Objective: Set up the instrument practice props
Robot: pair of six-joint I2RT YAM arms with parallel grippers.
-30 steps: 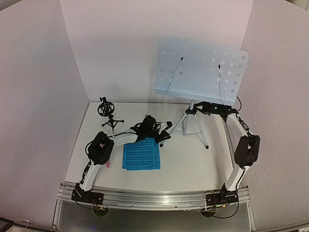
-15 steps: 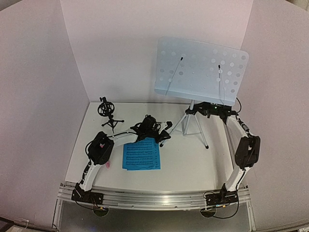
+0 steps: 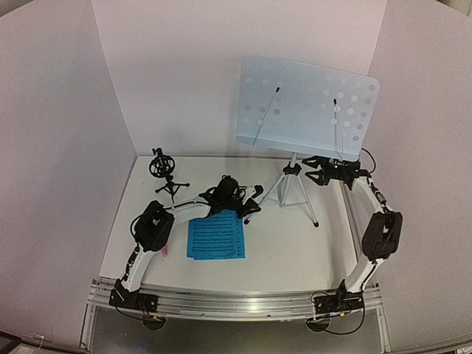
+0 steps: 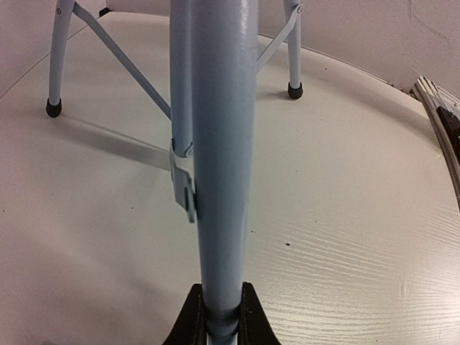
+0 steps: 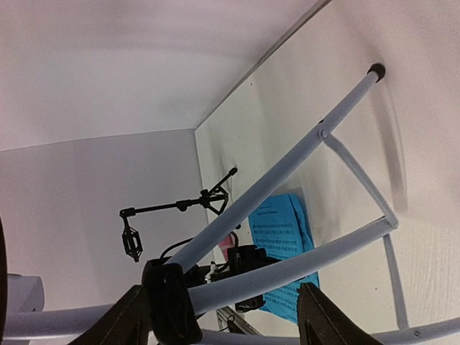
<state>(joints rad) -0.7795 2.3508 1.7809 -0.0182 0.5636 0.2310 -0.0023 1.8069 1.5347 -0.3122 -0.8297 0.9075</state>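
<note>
The pale blue perforated music stand stands upright on its silver tripod at the back right. My left gripper is shut on the lower end of the tripod's left leg; in the left wrist view its jaws clamp the tube. My right gripper is open, its fingers wide on either side of the tripod's black hub. The blue sheet-music pages lie flat beside my left arm, also in the right wrist view. The pink microphone is mostly hidden behind my left elbow.
The small black tripod mic holder stands at the back left, its clip empty; it also shows in the right wrist view. White walls close the table on the left, back and right. A metal rail runs along the near edge.
</note>
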